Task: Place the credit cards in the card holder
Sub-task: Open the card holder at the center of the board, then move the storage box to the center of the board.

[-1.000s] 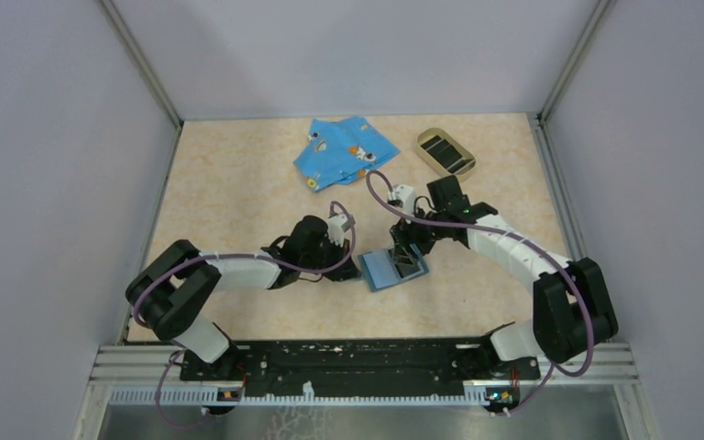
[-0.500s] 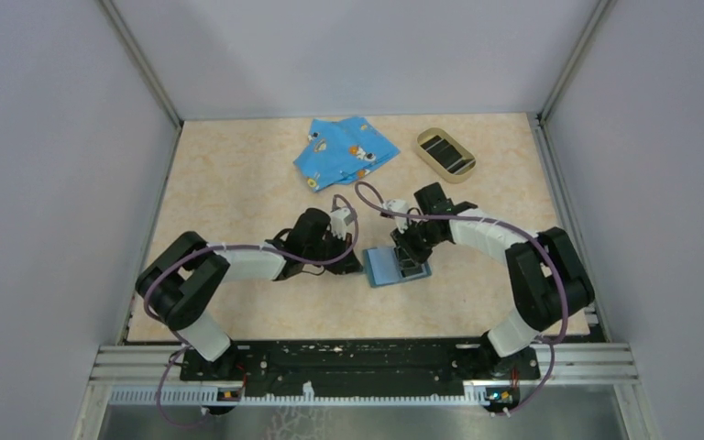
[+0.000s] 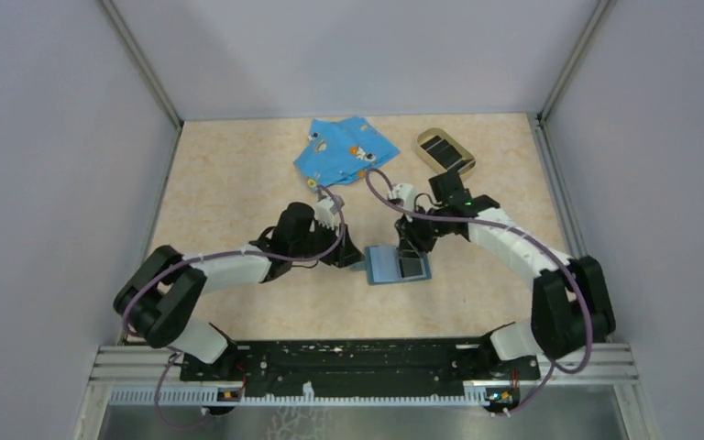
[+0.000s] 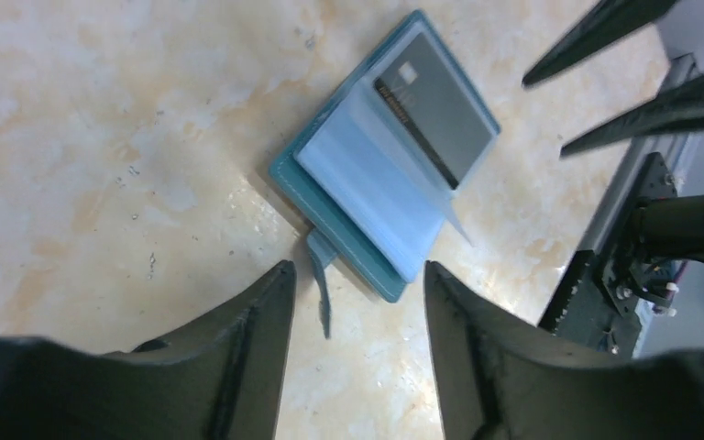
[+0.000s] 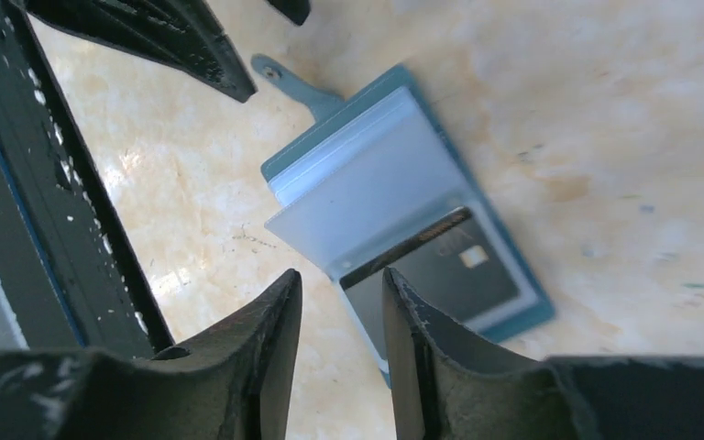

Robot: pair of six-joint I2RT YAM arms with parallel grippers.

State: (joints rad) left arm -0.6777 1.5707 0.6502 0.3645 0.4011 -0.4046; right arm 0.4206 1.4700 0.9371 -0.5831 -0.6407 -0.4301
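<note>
- At the centre of the table (image 3: 238, 183), between the two grippers, the card holder (image 3: 383, 268) lies open and flat with its light-blue inside facing up.
- One credit card (image 3: 412, 267) lies in the right half of the card holder. The wrist views show it chip side up and partly covered by a translucent sleeve (image 4: 376, 174).
- A closure strap (image 4: 319, 284) projects from the left edge of the card holder and rests on the table.
- The left gripper (image 3: 351, 258) sits low over the table, just beside the left edge of the card holder.
- Its fingers (image 4: 247, 357) are spread wide and grasp nothing. In the left wrist view the strap and the near edge of the holder show through the gap.
- The right gripper (image 3: 412, 246) is positioned over the far edge of the holder's right half.
- Its fingers (image 5: 422, 367) stand apart with a narrower gap and clamp nothing. In the right wrist view a corner of the credit card shows below the gap.
- Contact between the right fingertips and the card holder cannot be determined.
- A tan oval tray (image 3: 422, 137) stands at the far right of the table, well apart from the card holder. It contains more black cards (image 3: 446, 151).
- A blue printed cloth (image 3: 346, 151) lies crumpled at the far centre, near the tray but not touching it.
</note>
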